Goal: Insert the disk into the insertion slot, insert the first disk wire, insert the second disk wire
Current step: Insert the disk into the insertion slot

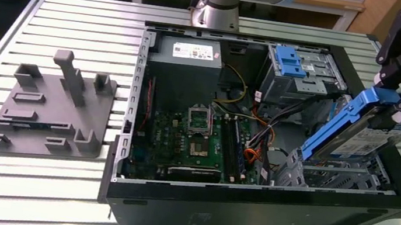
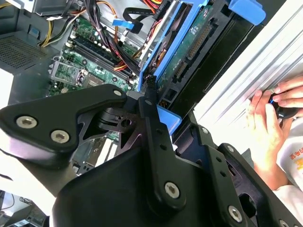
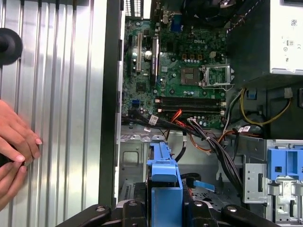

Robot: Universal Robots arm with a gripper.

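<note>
The black fingers (image 1: 392, 104) at the upper right of the exterior view are clenched on the upper end of the disk (image 1: 348, 132), grasping its blue carrier from both sides. The disk hangs steeply tilted with its white label toward the exterior view's right. Its lower end is down at the open top of the slot (image 1: 337, 176), the silver perforated cage in the lower right corner of the case (image 1: 249, 214). Most of the disk stands above the cage, and I cannot tell whether its lower edge is already inside.

The case lies open on the slatted bench (image 1: 41, 184). The green board (image 1: 196, 141) takes up its middle. The taller grey bay (image 1: 294, 64) with the blue latch sits at the case's upper right, beyond the slot. A loose bundle of black and orange wires (image 1: 260, 136) lies between the board and the slot. A grey plate (image 1: 48, 109) with upright pegs rests on the bench at the exterior view's left, well apart from the fingers. The arm (image 1: 218, 0) rises behind the case at top centre.

In the second wrist view the disk's connector edge (image 2: 194, 40) points toward the board, and a person's hand (image 2: 267, 120) rests on the bench just outside the case wall. The first wrist view shows the hand (image 3: 16, 137) on the bench slats too.
</note>
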